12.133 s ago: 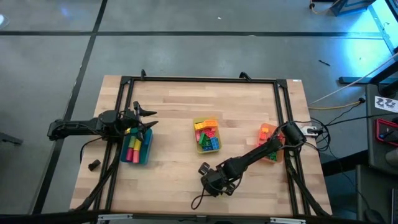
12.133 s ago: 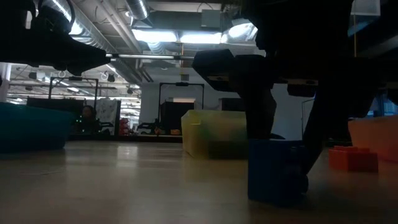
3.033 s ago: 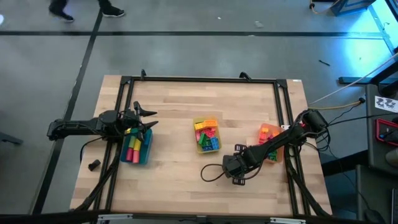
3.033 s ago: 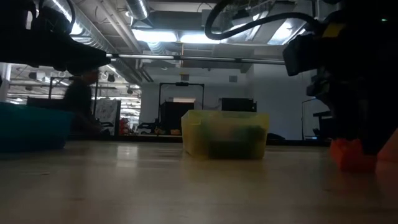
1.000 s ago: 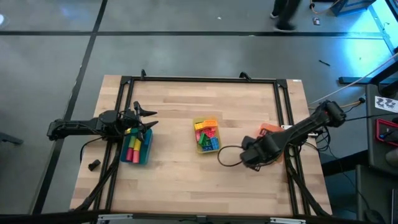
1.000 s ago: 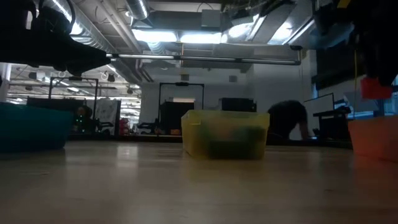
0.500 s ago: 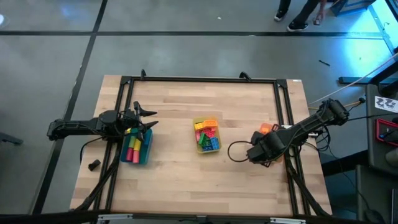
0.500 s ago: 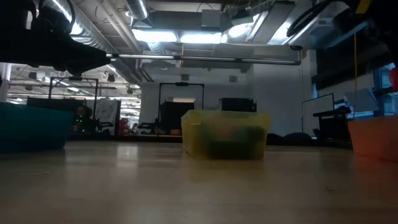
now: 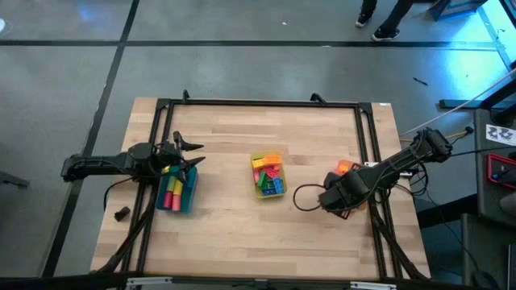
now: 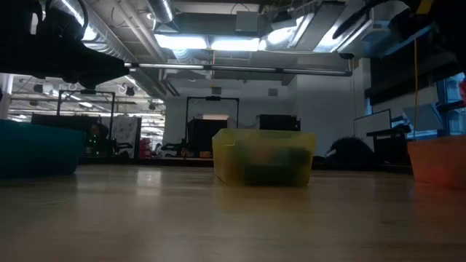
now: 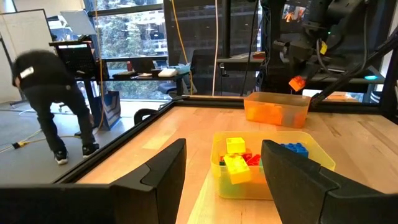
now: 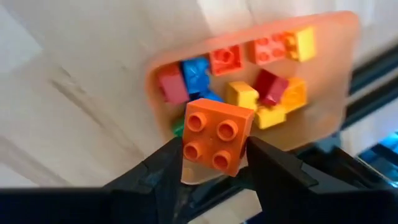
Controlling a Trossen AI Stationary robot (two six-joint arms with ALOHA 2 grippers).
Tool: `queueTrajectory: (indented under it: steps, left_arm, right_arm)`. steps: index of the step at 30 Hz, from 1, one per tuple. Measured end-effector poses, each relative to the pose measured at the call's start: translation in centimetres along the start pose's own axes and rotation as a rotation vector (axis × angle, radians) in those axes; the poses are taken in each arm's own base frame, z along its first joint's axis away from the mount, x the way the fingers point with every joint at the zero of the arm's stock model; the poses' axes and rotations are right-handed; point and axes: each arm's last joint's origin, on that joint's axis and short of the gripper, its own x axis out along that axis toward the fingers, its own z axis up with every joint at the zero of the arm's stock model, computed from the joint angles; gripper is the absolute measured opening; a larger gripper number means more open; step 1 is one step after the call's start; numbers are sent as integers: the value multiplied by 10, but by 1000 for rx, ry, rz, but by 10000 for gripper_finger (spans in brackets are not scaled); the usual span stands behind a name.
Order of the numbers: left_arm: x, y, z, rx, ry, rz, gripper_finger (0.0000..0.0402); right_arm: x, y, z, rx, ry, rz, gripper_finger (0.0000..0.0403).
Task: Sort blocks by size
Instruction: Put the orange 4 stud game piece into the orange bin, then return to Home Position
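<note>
My right gripper [image 9: 337, 196] hangs over the table's right side, shut on an orange four-stud block [image 12: 217, 144]. Below it stands the orange bin [image 12: 323, 93] with several red, blue, yellow and orange blocks; from across the table the same bin [image 11: 277, 111] lies under the held block [image 11: 297, 83]. Mid-table, the yellow bin [image 9: 268, 176] contains mixed blocks. At the left, the blue bin [image 9: 176, 192] has longer blocks. My left gripper [image 9: 190, 153] waits open over the blue bin, level, touching nothing. My right gripper pinches the orange block by two opposite side walls [image 12: 189, 149], one finger [image 12: 165, 168] on each side. The fingers come from above, pointing steeply down. The block is lifted clear, studs up toward the wrist, above the near rim of the orange bin.
A black rail frame [image 9: 258, 103] runs around the wooden tabletop. A cable loop [image 9: 302, 198] trails from my right wrist over the table. A small dark object [image 9: 122, 213] lies at the table's left edge. A person [image 11: 46, 93] bends over in the room beyond.
My right gripper has moved toward the table's right edge, picked up the orange block and lifted it over the orange bin, and has tipped more steeply downward. Its hold has changed.
</note>
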Motion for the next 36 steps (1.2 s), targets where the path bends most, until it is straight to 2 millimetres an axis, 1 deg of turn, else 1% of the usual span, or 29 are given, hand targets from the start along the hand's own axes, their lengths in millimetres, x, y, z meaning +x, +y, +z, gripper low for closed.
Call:
queueTrajectory:
  steps: [6,15,18,22,25,28,30,32,36]
  left_arm:
    - [0,0,0,0,0,0,194]
    - [0,0,0,0,0,0,194]
    - [0,0,0,0,0,0,194]
    - [0,0,0,0,0,0,194]
    - [0,0,0,0,-1,0,194]
    - [0,0,0,0,-1,0,194]
    - [0,0,0,0,-1,0,194]
    - [0,0,0,0,0,0,194]
    - [0,0,0,0,0,0,194]
  right_arm:
    - [0,6,2,4,-6,71,179]
    - [0,4,1,12,20,59,184]
    - [-1,3,0,12,19,60,208]
    - [-2,1,-1,5,20,56,258]
    - [-2,1,-1,-26,9,57,294]
    - [-3,0,1,-67,-2,62,319]
    - [-8,-1,3,-61,-32,64,330]
    - [-19,-3,4,-64,-101,74,336]
    - [-53,-14,1,-154,-315,88,340]
